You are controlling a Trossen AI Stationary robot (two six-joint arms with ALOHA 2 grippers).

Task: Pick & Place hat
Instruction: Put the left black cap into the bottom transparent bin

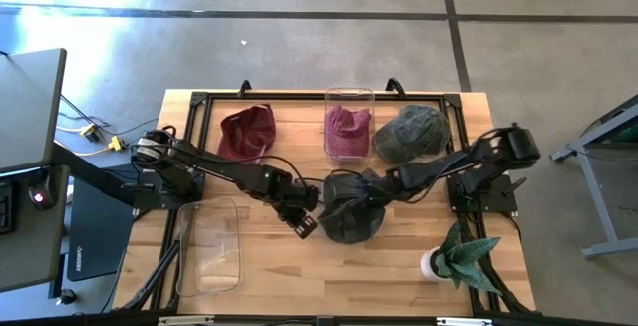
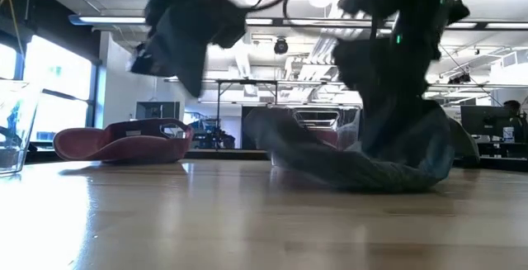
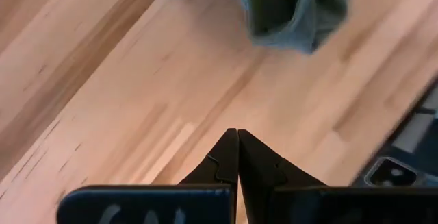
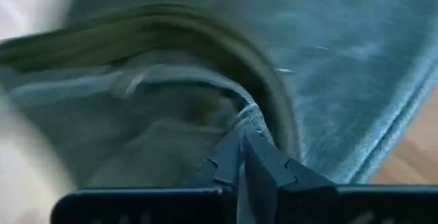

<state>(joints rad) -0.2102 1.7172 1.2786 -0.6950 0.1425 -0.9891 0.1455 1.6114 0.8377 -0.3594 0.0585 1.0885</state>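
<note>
Right gripper [image 4: 241,142]: nearest item in its wrist view; fingers pressed together on a fold of the grey hat [image 4: 205,66], cloth pinched between the tips. The hat fills almost the whole view; table [image 4: 417,157] shows along the left side and at the lower right.

Grey hat [image 1: 351,214]: lies on the table near its centre, crumpled. In the high view the right gripper [image 1: 344,194] and arm cover its upper part; in the low view the arm hides its top and the hat is tilted, one side raised off the wood.

Left gripper [image 3: 238,145]: fingers shut together, holding nothing, above bare wood just beside the grey hat. A corner of the hat's brim [image 3: 287,11] is cut off by the frame edge.

Far row, along the table's back edge:
- red hat [image 1: 247,132], on the wood;
- clear bin [image 1: 348,122] holding a second red hat;
- green hat [image 1: 411,133], partly behind the right arm.

Front: clear bin [image 1: 211,246] by the left arm; plant [image 1: 464,258] in a white pot, front right.
</note>
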